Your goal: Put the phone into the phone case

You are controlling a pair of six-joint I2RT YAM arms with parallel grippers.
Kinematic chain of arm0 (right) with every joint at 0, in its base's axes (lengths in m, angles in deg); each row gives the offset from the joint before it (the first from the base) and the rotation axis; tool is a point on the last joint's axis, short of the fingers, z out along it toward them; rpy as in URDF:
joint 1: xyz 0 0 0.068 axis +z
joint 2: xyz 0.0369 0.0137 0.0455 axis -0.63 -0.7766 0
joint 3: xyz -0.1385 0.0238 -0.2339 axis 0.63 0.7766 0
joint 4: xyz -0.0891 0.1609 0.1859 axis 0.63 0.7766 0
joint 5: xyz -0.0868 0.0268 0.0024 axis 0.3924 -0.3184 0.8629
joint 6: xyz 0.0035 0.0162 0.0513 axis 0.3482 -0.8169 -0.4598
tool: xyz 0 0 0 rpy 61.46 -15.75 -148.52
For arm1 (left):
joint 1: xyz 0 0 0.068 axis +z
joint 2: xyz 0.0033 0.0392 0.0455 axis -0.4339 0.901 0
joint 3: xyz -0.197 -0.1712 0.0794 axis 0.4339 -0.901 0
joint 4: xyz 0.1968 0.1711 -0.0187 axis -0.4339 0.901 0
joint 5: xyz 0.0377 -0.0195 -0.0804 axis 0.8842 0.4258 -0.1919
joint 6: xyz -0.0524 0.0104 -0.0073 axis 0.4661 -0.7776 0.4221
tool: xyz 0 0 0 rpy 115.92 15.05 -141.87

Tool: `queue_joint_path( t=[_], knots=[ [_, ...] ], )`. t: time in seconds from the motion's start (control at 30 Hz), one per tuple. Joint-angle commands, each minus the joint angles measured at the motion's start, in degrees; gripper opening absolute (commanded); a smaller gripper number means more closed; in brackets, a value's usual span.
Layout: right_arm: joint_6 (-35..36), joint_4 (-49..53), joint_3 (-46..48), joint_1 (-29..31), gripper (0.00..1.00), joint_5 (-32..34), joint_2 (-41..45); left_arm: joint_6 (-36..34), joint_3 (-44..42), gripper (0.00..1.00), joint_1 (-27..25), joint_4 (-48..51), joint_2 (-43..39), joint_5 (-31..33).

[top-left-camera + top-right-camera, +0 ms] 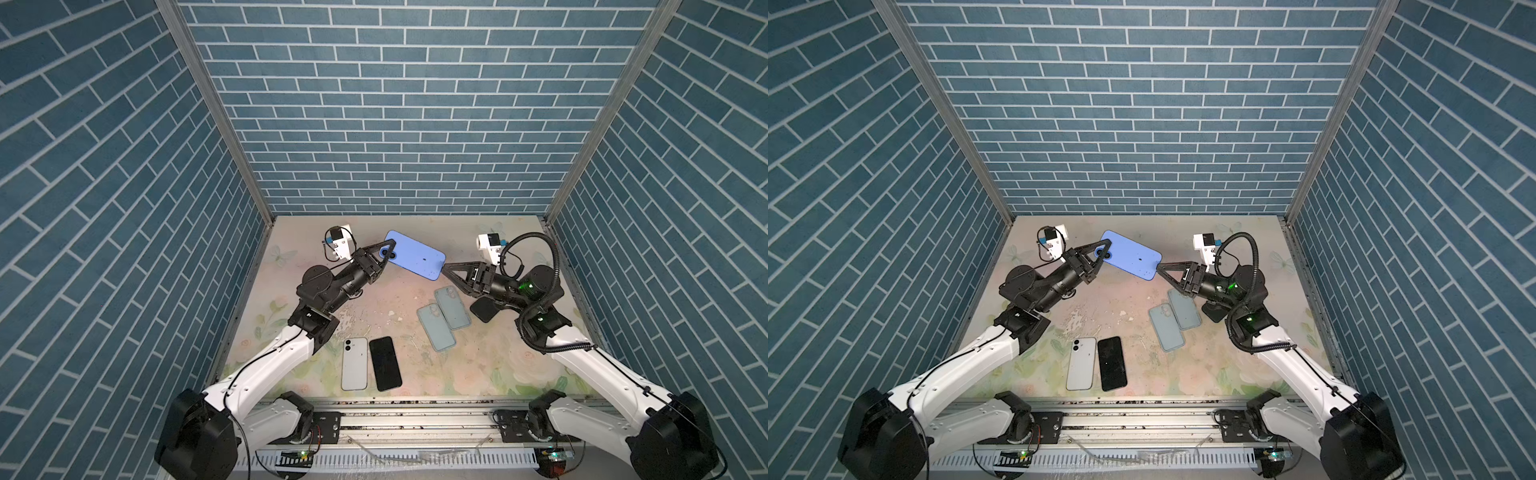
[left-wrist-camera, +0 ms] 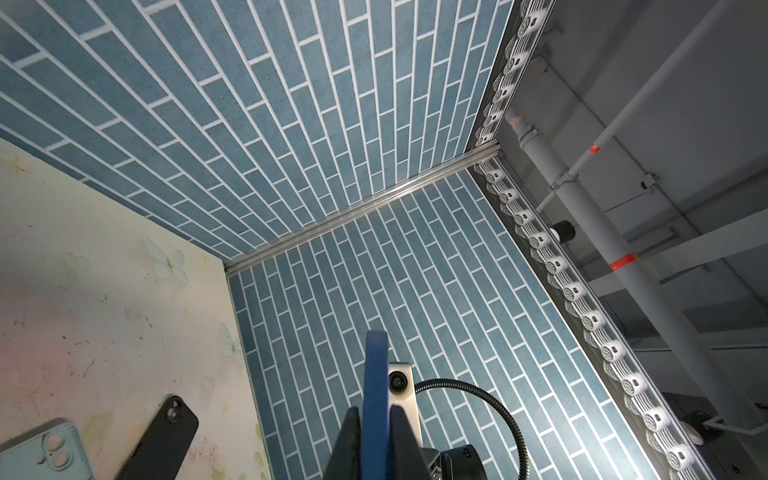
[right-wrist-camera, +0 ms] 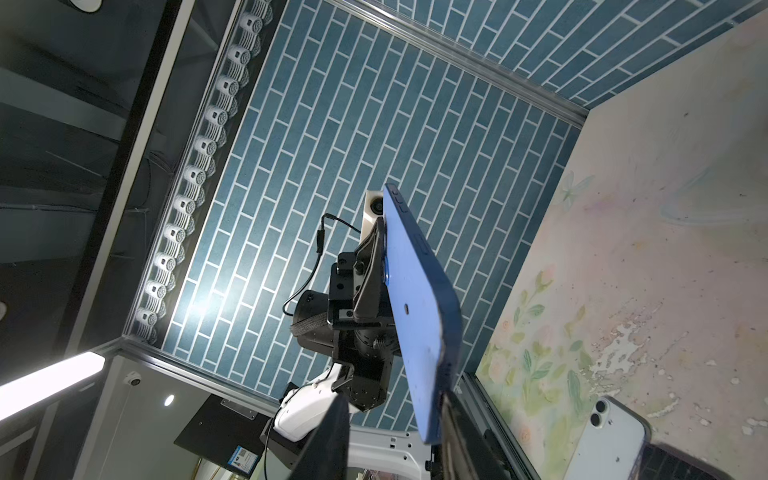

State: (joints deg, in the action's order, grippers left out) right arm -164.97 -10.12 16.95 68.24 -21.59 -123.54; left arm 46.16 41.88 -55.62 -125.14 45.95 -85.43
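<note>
Nearest me, a white phone (image 1: 354,363) and a black phone (image 1: 385,363) are lying side by side on the floral table (image 1: 374,307), just apart from each other. A little farther in and to the right, two pale teal cases (image 1: 436,327) are lying camera-cutouts up, one overlapping the other's edge. A black case (image 1: 484,309) is sitting partly hidden under the right arm.

Beyond those, both arms are reaching toward the middle, and the blue phone (image 1: 415,259) is hanging between them, lifted clear of the table over its far half, its back facing up toward the top cameras. I cannot tell whether a case is already on it.

The left gripper (image 1: 387,252) is clamping the phone's camera end. In its wrist view the two fingers (image 2: 347,440) are pressing flat against either face of the blue edge (image 2: 375,365), with no gap showing.

The right gripper (image 1: 444,268) is straddling the opposite end, its jaws standing partly apart. In its wrist view one finger (image 3: 461,428) is lying against the phone (image 3: 415,324) near its corner, while the other finger (image 3: 328,440) is standing off from the back face with the wall showing through the gap — so I'm reading it as not gripping.
</note>
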Motion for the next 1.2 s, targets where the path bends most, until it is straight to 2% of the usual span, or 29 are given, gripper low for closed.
queue_joint_path(
  t=[0.0, 0.23, 0.43, 0.77, 0.93, 1.03, 1.17],
  knots=[
    [-2.6, -5.2, 0.2, -0.1, 0.36, -1.1, -0.3, 2.9, -0.3, 0.00, -0.4, -7.4, 0.9, 0.6],
    [-1.8, -5.1, 0.3, -0.1, 0.34, -1.0, -1.7, 6.9, -0.8, 0.00, -1.7, -14.0, 3.4, 1.6],
    [3.5, 3.2, 0.5, -0.2, 0.34, 0.9, 0.2, 6.0, -0.3, 0.00, -1.8, -10.6, 1.3, 1.5],
    [2.9, 1.4, -0.3, -0.2, 0.32, 0.5, 0.0, 6.3, -1.0, 0.00, -2.9, -9.8, 1.9, 1.1],
    [0.6, -2.2, -0.5, -0.2, 0.28, 0.2, -1.1, 6.2, -0.9, 0.00, -3.9, -10.5, 3.0, 1.1],
    [0.7, -2.3, -0.1, -0.1, 0.21, -0.1, -1.0, 6.3, -0.8, 0.00, -4.4, -11.2, 3.8, 0.9],
    [1.2, -1.9, 0.2, -0.2, 0.07, -0.3, -0.8, 6.3, -0.6, 0.00, -4.7, -11.3, 4.3, 0.7]
  ],
)
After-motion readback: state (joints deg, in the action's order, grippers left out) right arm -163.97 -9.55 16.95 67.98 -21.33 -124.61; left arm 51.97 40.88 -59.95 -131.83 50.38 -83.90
